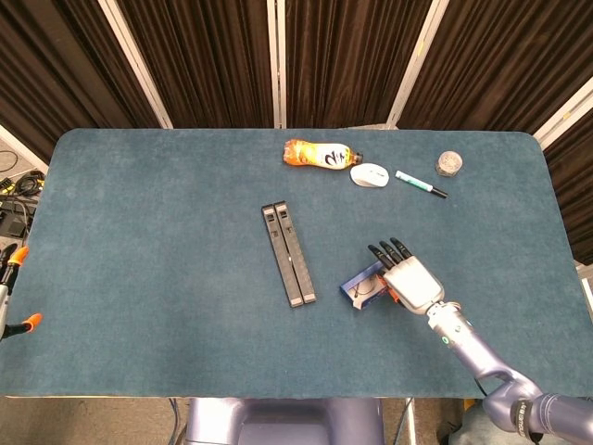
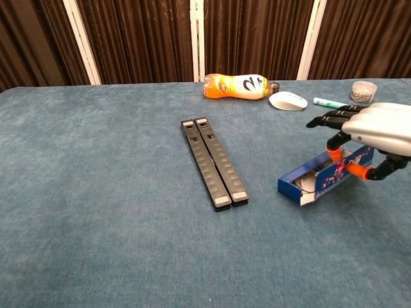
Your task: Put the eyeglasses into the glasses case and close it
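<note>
Teal table point(image 1: 139, 241), dark brown curtains behind
Blue glasses case point(image 2: 321, 178) with pink speckles, silver right hand point(image 2: 379, 131) with black fingers and orange tips, orange bottle point(image 1: 318, 154), white mouse point(image 1: 370, 174), black bars point(image 1: 288, 253)

On the label of the orange bottle point(image 2: 239, 86) lying at the far side of the table, large dark characters on a white patch can be made out, resembling the digit 2 followed by a curved stroke, though they cannot be read with certainty. A pinkish pattern is seen on the blue side of the glasses case point(image 2: 325, 179), but no words can be read there. No other legible text, brand or number is shown.
</note>
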Robot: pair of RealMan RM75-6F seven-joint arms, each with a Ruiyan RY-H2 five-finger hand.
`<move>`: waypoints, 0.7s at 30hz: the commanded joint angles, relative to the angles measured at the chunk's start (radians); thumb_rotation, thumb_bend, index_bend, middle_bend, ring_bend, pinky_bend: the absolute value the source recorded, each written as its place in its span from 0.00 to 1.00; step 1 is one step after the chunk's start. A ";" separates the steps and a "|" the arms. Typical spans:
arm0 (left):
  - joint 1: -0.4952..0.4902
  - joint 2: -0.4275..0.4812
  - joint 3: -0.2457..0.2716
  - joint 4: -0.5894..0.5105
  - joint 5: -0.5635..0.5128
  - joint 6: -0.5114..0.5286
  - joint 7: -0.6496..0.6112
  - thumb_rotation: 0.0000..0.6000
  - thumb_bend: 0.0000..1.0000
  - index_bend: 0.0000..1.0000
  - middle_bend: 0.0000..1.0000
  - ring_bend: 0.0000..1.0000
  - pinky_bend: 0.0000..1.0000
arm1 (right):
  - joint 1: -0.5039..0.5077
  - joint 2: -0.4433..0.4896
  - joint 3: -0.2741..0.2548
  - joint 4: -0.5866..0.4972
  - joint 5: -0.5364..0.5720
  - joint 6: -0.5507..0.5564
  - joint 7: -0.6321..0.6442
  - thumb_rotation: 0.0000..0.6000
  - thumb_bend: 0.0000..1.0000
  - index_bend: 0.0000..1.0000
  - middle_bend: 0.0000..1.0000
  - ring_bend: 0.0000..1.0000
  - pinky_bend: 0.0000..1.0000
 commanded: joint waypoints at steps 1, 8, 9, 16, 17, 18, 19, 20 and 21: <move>0.000 0.000 0.000 -0.001 0.000 0.000 0.001 1.00 0.00 0.00 0.00 0.00 0.00 | 0.011 -0.014 0.004 0.002 0.005 -0.021 -0.045 1.00 0.44 0.68 0.03 0.00 0.00; -0.002 0.000 -0.001 0.000 -0.002 -0.003 0.000 1.00 0.00 0.00 0.00 0.00 0.00 | 0.025 -0.038 0.019 0.004 0.023 -0.043 -0.105 1.00 0.44 0.68 0.03 0.00 0.00; -0.002 0.001 -0.001 0.000 -0.002 -0.003 -0.001 1.00 0.00 0.00 0.00 0.00 0.00 | 0.027 -0.041 0.023 0.005 0.029 -0.048 -0.113 1.00 0.44 0.68 0.03 0.00 0.00; -0.002 0.002 -0.001 -0.001 -0.003 -0.003 -0.001 1.00 0.00 0.00 0.00 0.00 0.00 | 0.031 -0.068 0.038 0.028 0.067 -0.066 -0.147 1.00 0.43 0.62 0.02 0.00 0.00; -0.002 0.001 -0.001 -0.001 -0.004 -0.004 0.000 1.00 0.00 0.00 0.00 0.00 0.00 | 0.030 -0.070 0.039 0.030 0.069 -0.064 -0.147 1.00 0.43 0.56 0.02 0.00 0.00; -0.002 0.001 -0.001 -0.001 -0.004 -0.004 0.001 1.00 0.00 0.00 0.00 0.00 0.00 | 0.030 -0.072 0.040 0.032 0.070 -0.063 -0.147 1.00 0.43 0.51 0.02 0.00 0.00; -0.003 0.001 -0.001 -0.001 -0.004 -0.005 0.000 1.00 0.00 0.00 0.00 0.00 0.00 | 0.029 -0.075 0.042 0.034 0.071 -0.060 -0.147 1.00 0.43 0.43 0.01 0.00 0.00; -0.003 0.000 -0.001 -0.001 -0.004 -0.007 0.000 1.00 0.00 0.00 0.00 0.00 0.00 | 0.028 -0.079 0.043 0.037 0.072 -0.057 -0.147 1.00 0.42 0.35 0.01 0.00 0.00; -0.003 0.000 0.000 0.000 -0.004 -0.008 0.000 1.00 0.00 0.00 0.00 0.00 0.00 | 0.028 -0.083 0.045 0.041 0.072 -0.053 -0.146 1.00 0.40 0.27 0.00 0.00 0.00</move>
